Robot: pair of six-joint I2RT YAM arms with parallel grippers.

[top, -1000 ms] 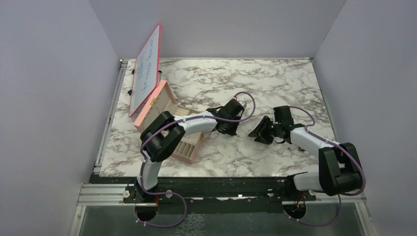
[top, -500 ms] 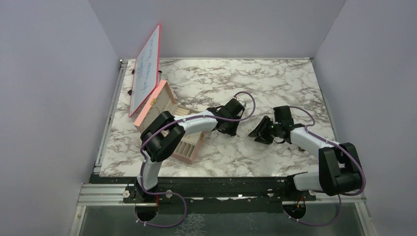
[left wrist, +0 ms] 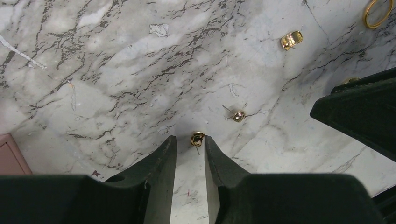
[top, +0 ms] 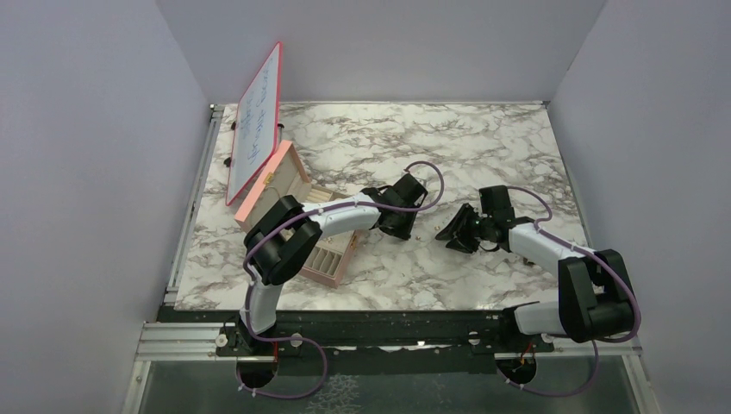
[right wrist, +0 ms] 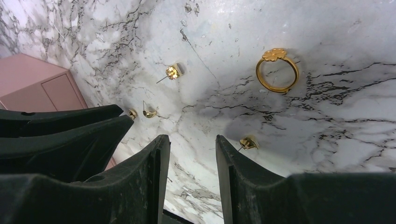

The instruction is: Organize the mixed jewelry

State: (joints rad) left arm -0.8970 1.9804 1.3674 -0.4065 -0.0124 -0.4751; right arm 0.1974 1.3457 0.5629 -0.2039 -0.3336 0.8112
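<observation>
Marble tabletop (top: 483, 147) w/ open pink box (top: 340, 266), contents unclear; gold studs (left wrist: 239, 115) outside.

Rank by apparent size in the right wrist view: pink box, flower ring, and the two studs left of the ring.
1. pink box, though partly hidden
2. flower ring
3. upper stud and lower stud look alike, so unranked

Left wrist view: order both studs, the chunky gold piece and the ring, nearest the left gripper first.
1. Stud, at the tips of the left gripper.
2. Second stud, just right.
3. Chunky gold piece, upper right.
4. Ring, top-right corner.
</observation>
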